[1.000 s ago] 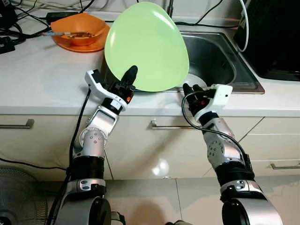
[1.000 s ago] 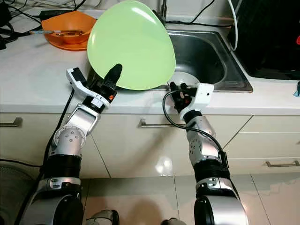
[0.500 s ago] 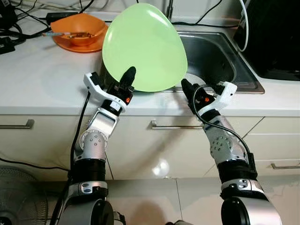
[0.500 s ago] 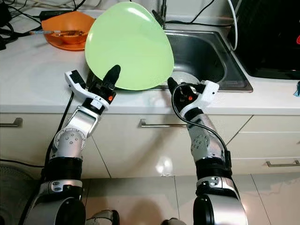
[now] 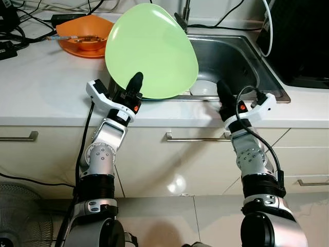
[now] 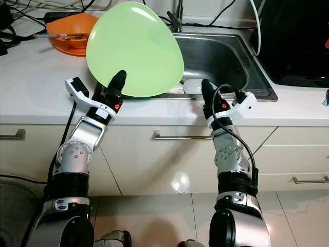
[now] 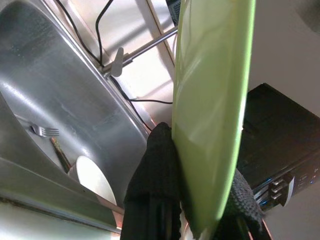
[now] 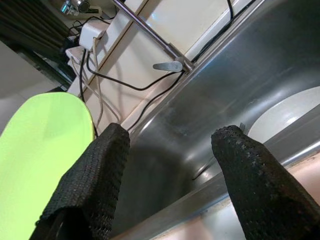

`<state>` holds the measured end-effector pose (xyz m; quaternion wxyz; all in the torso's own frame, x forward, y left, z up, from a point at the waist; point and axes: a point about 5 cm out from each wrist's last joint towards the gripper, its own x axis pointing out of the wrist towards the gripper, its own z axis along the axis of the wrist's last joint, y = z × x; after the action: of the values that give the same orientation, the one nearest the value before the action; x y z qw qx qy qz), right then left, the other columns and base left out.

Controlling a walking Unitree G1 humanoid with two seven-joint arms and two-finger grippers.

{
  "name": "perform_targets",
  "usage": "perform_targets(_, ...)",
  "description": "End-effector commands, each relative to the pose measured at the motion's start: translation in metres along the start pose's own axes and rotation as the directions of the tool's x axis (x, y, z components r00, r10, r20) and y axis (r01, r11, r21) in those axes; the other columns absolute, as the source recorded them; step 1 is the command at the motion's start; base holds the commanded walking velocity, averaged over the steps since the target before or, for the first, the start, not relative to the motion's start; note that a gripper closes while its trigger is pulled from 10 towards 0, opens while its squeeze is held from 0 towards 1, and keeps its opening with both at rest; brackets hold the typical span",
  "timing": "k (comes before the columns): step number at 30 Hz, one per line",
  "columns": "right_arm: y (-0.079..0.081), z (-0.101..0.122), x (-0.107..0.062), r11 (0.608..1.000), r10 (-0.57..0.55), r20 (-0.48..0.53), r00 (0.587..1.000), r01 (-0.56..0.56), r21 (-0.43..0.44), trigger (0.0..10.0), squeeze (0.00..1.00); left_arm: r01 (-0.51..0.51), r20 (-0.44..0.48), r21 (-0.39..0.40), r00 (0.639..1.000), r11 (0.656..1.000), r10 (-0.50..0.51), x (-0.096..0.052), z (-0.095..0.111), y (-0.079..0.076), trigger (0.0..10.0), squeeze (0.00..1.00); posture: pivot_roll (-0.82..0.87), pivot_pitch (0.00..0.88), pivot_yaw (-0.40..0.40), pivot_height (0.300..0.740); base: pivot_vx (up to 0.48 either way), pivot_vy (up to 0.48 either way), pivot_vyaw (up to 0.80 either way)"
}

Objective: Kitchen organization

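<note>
The left gripper (image 5: 134, 88) clamps the lower rim of the green plate (image 5: 151, 51), held upright over the sink's (image 5: 241, 62) left edge. The right gripper (image 8: 170, 175), fingers spread wide and empty, sits at the sink's front rim. Risk: the edge-only grip may let the plate pivot or slip onto the white dish (image 6: 191, 85) below.

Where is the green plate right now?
The green plate is held upright in the left gripper, above the counter edge at the sink's left side.
</note>
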<state>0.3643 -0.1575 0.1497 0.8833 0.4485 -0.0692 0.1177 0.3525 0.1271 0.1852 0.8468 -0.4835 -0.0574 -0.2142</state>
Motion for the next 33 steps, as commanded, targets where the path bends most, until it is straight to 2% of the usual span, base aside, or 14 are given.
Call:
perform_targets(1, 0.009, 0.003, 0.003, 0.998, 0.049, 0.001, 0.999, -0.049, 0.036, 10.0, 0.00, 0.043, 0.006, 0.019, 0.999, 0.999, -0.043, 0.005, 0.002, -0.011, 10.0, 0.00, -0.03, 0.041, -0.004, 0.740, 0.000, 0.000, 0.00)
perform_targets(6, 0.015, -0.007, 0.001, 0.993, 0.107, -0.048, 0.993, -0.104, 0.061, 10.0, 0.00, 0.043, -0.007, 0.021, 0.999, 0.999, -0.043, 0.005, 0.000, -0.010, 10.0, 0.00, -0.03, 0.043, -0.003, 0.740, 0.000, 0.000, 0.00)
perform_targets(13, 0.024, -0.010, -0.001, 0.978, 0.180, -0.064, 0.982, -0.171, 0.122, 10.0, 0.00, 0.046, -0.022, 0.022, 0.999, 0.999, -0.045, 0.005, -0.004, -0.011, 10.0, 0.00, -0.03, 0.043, -0.003, 0.740, 0.000, 0.000, 0.00)
perform_targets(18, 0.032, -0.016, -0.005, 0.965, 0.243, -0.101, 0.965, -0.230, 0.124, 10.0, 0.00, 0.049, -0.033, 0.020, 0.998, 0.999, -0.048, 0.005, -0.006, -0.012, 10.0, 0.00, -0.02, 0.047, -0.003, 0.740, 0.000, 0.000, 0.00)
perform_targets(33, 0.032, -0.019, -0.008, 0.968, 0.238, -0.121, 0.964, -0.225, 0.115, 10.0, 0.00, 0.090, -0.089, -0.021, 0.992, 0.996, -0.092, 0.004, -0.023, -0.022, 10.0, 0.00, -0.03, 0.060, -0.005, 0.740, 0.000, 0.000, 0.00)
